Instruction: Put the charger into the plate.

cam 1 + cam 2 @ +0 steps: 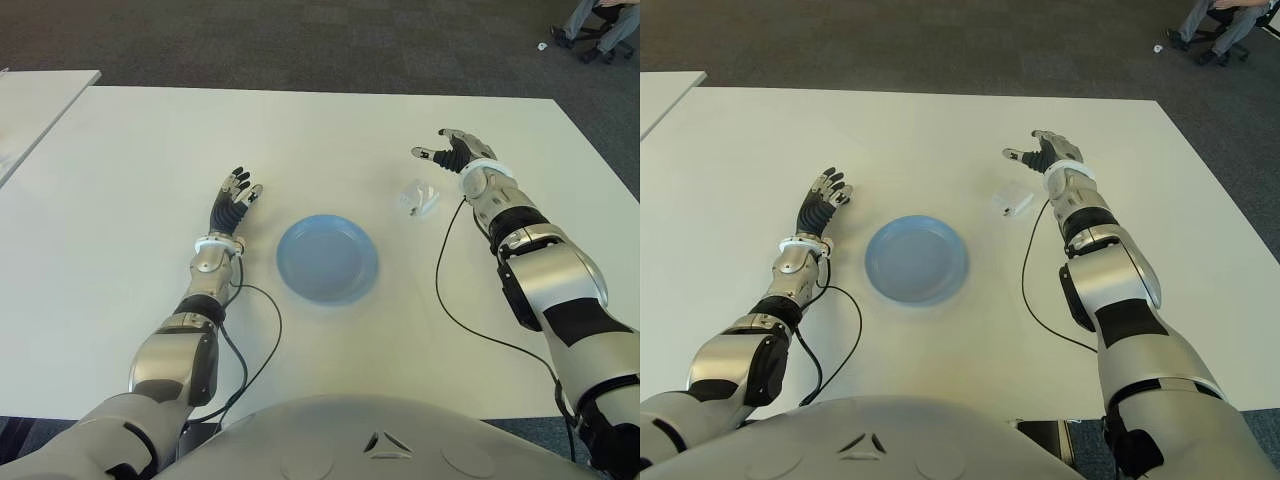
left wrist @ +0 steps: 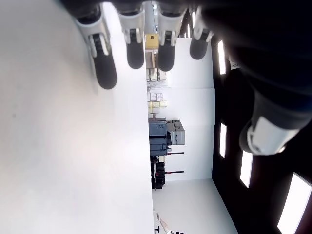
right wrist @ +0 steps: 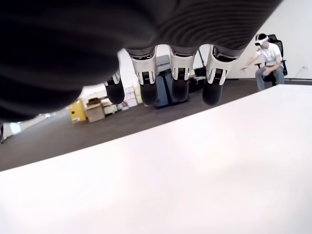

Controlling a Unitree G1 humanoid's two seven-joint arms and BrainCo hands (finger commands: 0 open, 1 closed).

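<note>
A small white charger point(image 1: 417, 198) lies on the white table point(image 1: 140, 150), just right of a round blue plate point(image 1: 327, 259) that holds nothing. My right hand point(image 1: 452, 152) hovers a little beyond and to the right of the charger, fingers spread, holding nothing. Its wrist view shows its fingertips point(image 3: 179, 84) extended over bare table. My left hand point(image 1: 236, 197) shows to the left of the plate, fingers straight and empty, with its fingertips point(image 2: 135, 48) over the tabletop.
A second white table point(image 1: 30, 100) stands at the far left. Dark carpet lies beyond the table's far edge. A seated person point(image 1: 600, 25) shows at the far right corner. Black cables point(image 1: 450, 300) trail from both forearms across the table.
</note>
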